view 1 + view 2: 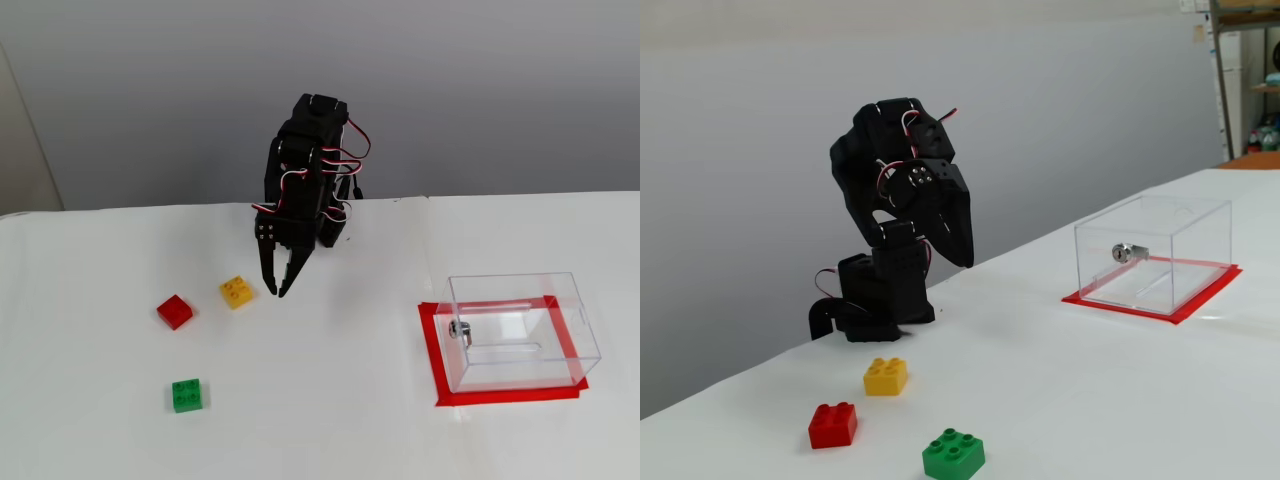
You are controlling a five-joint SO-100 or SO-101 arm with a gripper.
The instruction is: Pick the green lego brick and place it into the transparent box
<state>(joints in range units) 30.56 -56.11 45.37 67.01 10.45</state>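
In a fixed view from the front and above, the pincer (274, 290) hangs over the white desk (330, 430) with its tips down, and the jaws stand only a little apart, with nothing between them. The yellow brick (236, 291) lies just to its left, and the red brick (174, 311) is further left. The green brick (186, 394) sits alone on the desk, nearer to the camera and to the left of the pincer, well apart from it. So the coming reach must go forward and left, past the yellow brick. The green brick is square, so it has no real long axis; its sides look almost parallel to the desk edge. The box (518, 330) stands far right on a frame of red tape (430, 350) and is empty.

In a fixed view from low at the side, the pincer (962, 260) is raised high above the desk (1090, 400), pointing down. Here the two fingers overlap, so I cannot judge the gap well; it seems narrow. The green brick (953, 454) is at the near bottom edge, with its lowest part cut off by the frame. The red brick (833, 424) and the yellow brick (885, 376) lie between it and the arm's base. The box (1154, 253) is to the right, with a small metal fitting (1127, 252) on its wall.
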